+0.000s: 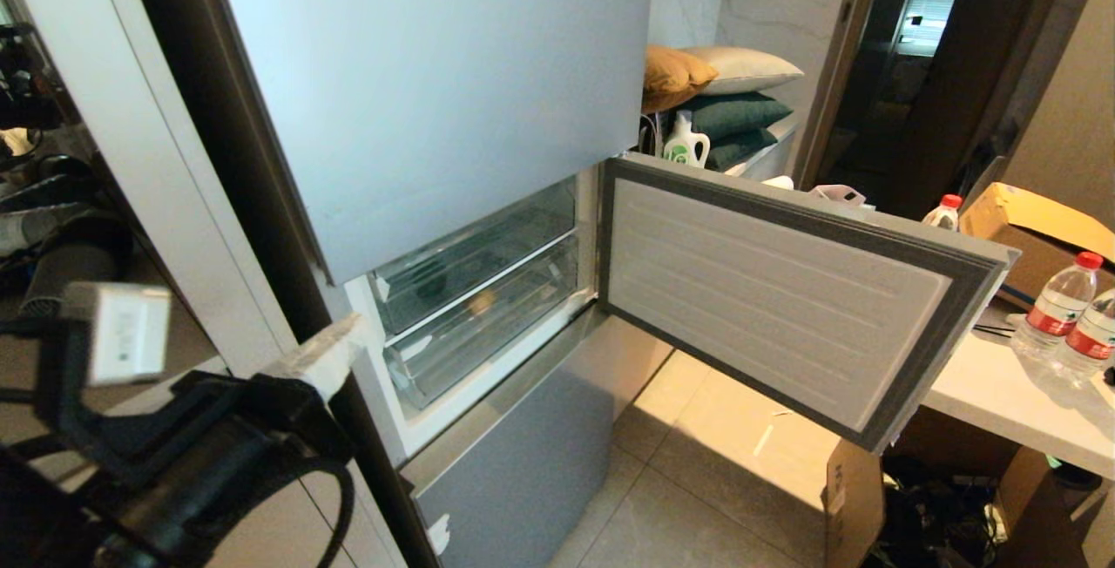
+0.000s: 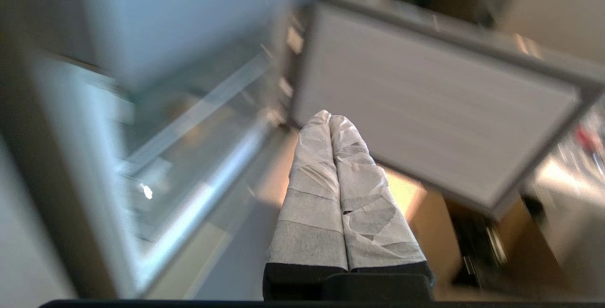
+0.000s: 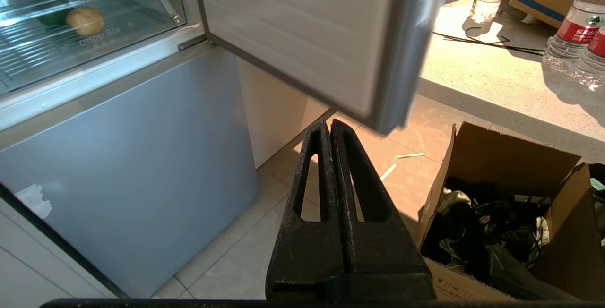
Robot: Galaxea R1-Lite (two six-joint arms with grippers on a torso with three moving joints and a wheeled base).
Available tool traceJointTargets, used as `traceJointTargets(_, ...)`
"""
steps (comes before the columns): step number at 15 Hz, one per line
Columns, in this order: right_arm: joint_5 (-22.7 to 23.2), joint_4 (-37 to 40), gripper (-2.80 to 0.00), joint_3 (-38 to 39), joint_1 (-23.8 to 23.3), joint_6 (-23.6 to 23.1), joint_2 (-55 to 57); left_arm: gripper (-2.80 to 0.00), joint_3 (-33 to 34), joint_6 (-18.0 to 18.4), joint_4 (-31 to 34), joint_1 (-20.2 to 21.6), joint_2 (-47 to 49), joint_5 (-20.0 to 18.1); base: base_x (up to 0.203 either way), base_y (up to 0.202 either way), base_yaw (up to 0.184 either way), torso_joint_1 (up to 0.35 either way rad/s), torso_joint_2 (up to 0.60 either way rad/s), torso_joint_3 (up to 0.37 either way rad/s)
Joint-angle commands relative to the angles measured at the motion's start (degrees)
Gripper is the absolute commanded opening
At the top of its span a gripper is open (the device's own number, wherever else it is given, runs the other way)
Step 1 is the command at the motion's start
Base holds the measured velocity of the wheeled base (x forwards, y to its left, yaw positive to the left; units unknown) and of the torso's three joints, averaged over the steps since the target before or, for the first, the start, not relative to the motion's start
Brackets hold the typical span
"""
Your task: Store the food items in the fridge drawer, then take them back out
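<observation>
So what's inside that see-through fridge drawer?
Inside the clear crisper drawer sits a golden-brown lump, with a green pepper partly hidden behind it. The drawer's rest is blurred by ribbed plastic.

The robot's left arm (image 1: 174, 446) is built of matte black housings with rounded, moulded edges, a thick black cable (image 1: 335, 498) looping beside it — and a white rectangular block bearing a small printed label (image 1: 126, 333) mounted on top. The left gripper (image 2: 329, 118) has two long tapering fingers (image 2: 312, 204) wrapped in creased white tape over a black base. The right gripper (image 3: 329, 126) is bare by contrast — two black, rough-textured fingers (image 3: 368, 194) of triangular outline, each pierced by a long cut-out, rising from a blocky black mount.
</observation>
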Motion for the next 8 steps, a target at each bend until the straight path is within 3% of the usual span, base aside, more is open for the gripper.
traceJointTargets(1,0.0,0.0,-2.8,0.0,0.0,0.0,0.1,-2.8,0.1,0.1,4.3,2.2,-13.2,5.5,0.0,0.0,0.0,0.0,0.0,0.0)
traceJointTargets(3,0.0,0.0,-2.8,0.0,0.0,0.0,0.1,-2.8,0.0,0.1,12.7,10.0,-21.2,7.7,0.0,0.0,0.0,0.0,0.0,0.0)
traceJointTargets(5,0.0,0.0,-2.8,0.0,0.0,0.0,0.1,-2.8,-0.2,0.1,22.8,23.0,-29.4,8.0,0.0,0.0,0.0,0.0,0.0,0.0)
traceJointTargets(6,0.0,0.0,-2.8,0.0,0.0,0.0,0.1,-2.8,-0.3,0.2,28.8,28.4,-34.5,6.8,0.0,0.0,0.0,0.0,0.0,0.0)
traceJointTargets(8,0.0,0.0,-2.8,0.0,0.0,0.0,0.1,-2.8,-0.3,1.1,42.3,33.7,-43.6,2.8,0.0,0.0,0.0,0.0,0.0,0.0)
